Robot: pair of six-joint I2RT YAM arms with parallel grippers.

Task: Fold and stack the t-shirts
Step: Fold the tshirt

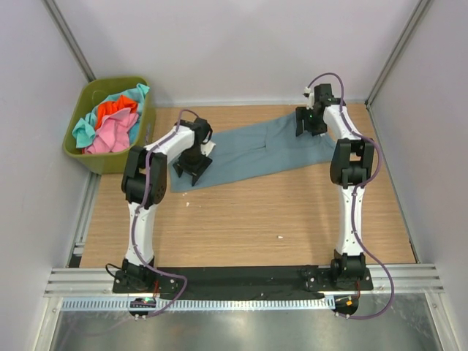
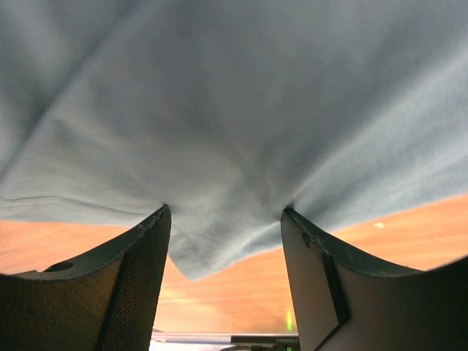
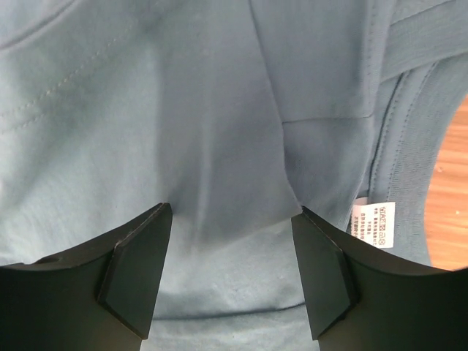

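Slate-blue t-shirt [image 1: 263, 150]: lies in a long slanted band on the far half of the table [image 1: 256, 227], running between the two arms.
Left pincer [image 1: 191, 170]: released; jaws wide apart, tips against the shirt's near-left end, a cloth corner showing between them.
Right pincer [image 1: 311, 126]: released; jaws spread over the far-right end, beside a white care label [image 3: 373, 223].
Other t-shirts [image 1: 110, 121]: pink, orange-red and turquoise, heaped in the olive bin [image 1: 121, 162].
Obscured: both shirt ends are partly hidden under the pincers in the top view; the label print is illegible.

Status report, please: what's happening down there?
Both open: left gripper and right gripper at opposite ends of blue t-shirt. Shirt lies as long strip on table. Nothing blocking; other t-shirts sit in bin.
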